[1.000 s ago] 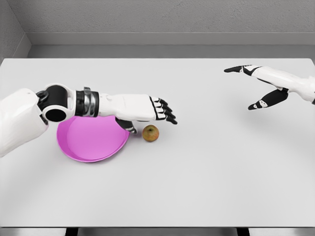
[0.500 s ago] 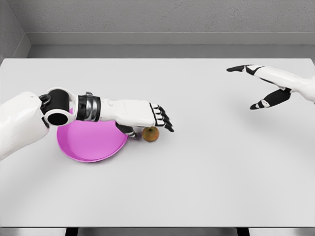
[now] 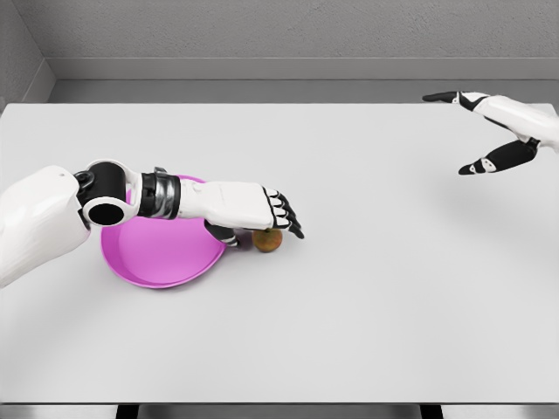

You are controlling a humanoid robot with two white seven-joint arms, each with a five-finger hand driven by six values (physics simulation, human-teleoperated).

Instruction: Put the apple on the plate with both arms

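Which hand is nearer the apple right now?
Left. The left hand sits directly over the apple, fingers reaching past it, beside the plate. The right hand is far off at the table's far right edge, open.

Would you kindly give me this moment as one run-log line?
left hand: open, over apple | apple: on table, beside plate | right hand: open, far right | placement: not yet done

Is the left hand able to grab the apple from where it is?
Probably yes. The left hand hovers right over the apple, fingers spread, and nothing lies between them.
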